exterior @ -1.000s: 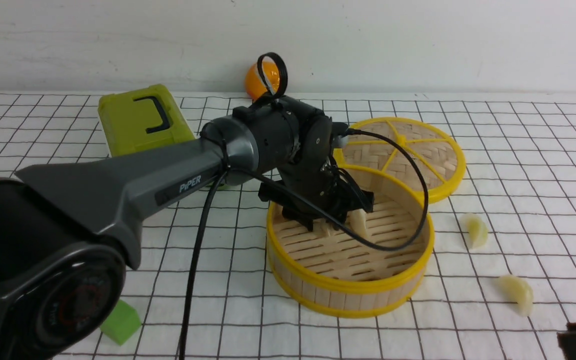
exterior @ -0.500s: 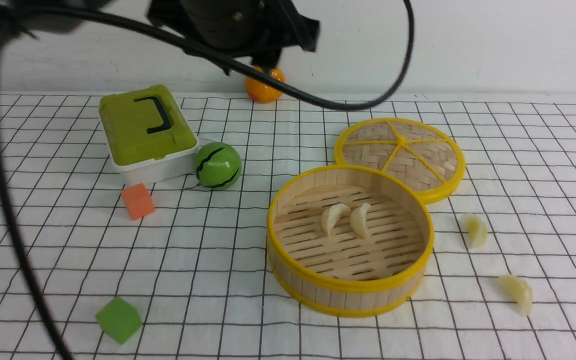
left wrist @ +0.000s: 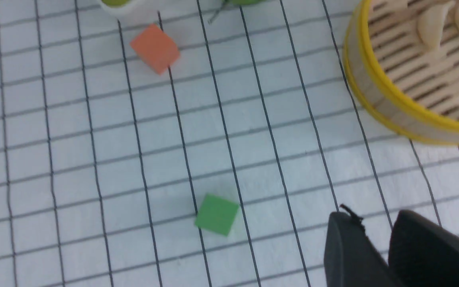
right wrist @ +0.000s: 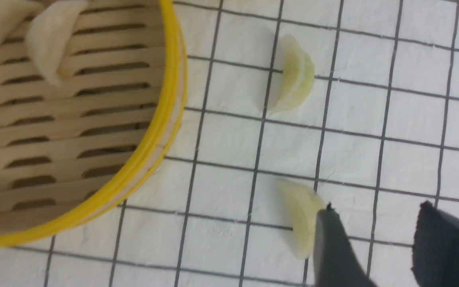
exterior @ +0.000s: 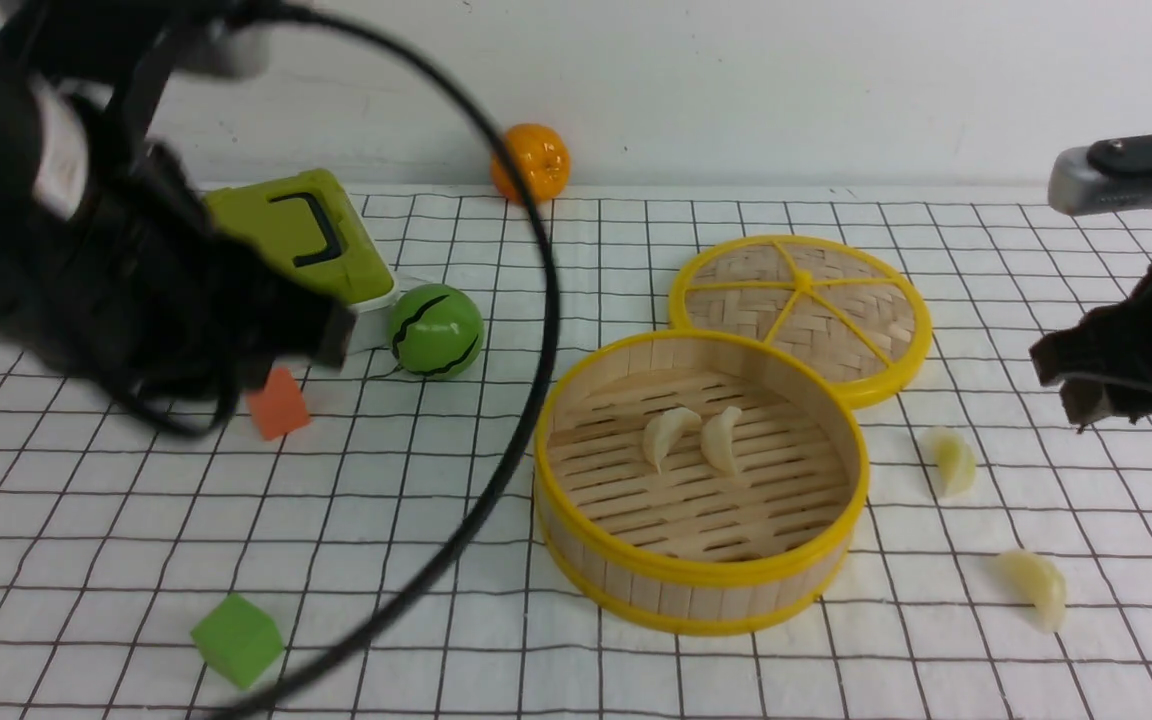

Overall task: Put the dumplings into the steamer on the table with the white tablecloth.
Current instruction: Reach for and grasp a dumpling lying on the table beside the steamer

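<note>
The steamer (exterior: 701, 575) stands mid-table on the white tablecloth (exterior: 496, 650). Two dumplings (exterior: 668, 436) (exterior: 721, 438) lie on its slatted floor. Two more lie on the cloth to its right, one close by (exterior: 951, 460) and one nearer me (exterior: 1034, 588). My left arm (exterior: 136, 280) is blurred at the left, away from the steamer. My left gripper (left wrist: 373, 217) is empty with a narrow gap between its jaws. My right gripper (exterior: 1101, 405) hangs open and empty above the cloth. In the right wrist view (right wrist: 377, 207), one finger (right wrist: 333, 247) overlaps the nearer dumpling (right wrist: 299, 211), which lies outside the jaws.
The flat woven lid (exterior: 801, 305) lies behind the steamer and touches it. A green box (exterior: 286, 245), a green ball (exterior: 434, 330), an orange cube (exterior: 276, 402) and a green cube (exterior: 236, 638) lie to the left. An orange fruit (exterior: 531, 160) sits by the wall.
My left gripper let go of a dumpling in the steamer, rose out and swung back to the left. My right arm has come into view from the right, over the loose dumplings.
</note>
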